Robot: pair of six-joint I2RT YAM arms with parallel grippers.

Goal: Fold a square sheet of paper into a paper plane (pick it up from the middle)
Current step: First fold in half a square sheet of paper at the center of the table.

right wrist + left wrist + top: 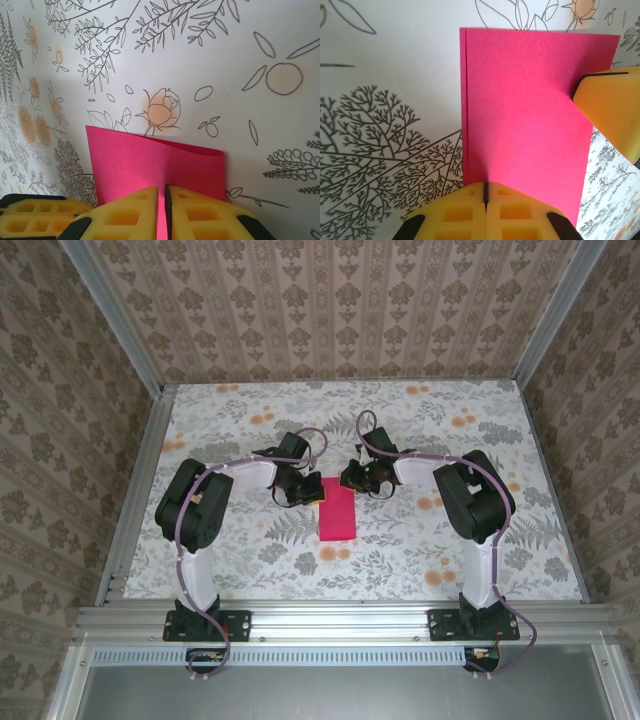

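The square sheet of paper (pixel 338 512) is magenta-pink and lies folded in half as a tall rectangle on the flowered tablecloth. Two layered edges run down its left side (pixel 465 100), and its upper layer bulges up near the fold (pixel 210 152). My left gripper (pixel 485 187) is shut with its yellow tips resting at the paper's edge (pixel 305 490). My right gripper (pixel 162 192) is slightly open at the opposite edge of the sheet (pixel 352 478), with pink showing in the slit between its jaws. One of its fingers (pixel 610 110) meets the paper's side. The paper plane is out of view.
The tablecloth (pixel 420 550) carries grey fern and orange flower prints. Aluminium rails (pixel 330 618) frame the table, and patterned walls enclose it on three sides. Both arms bend inward and meet at the table's middle.
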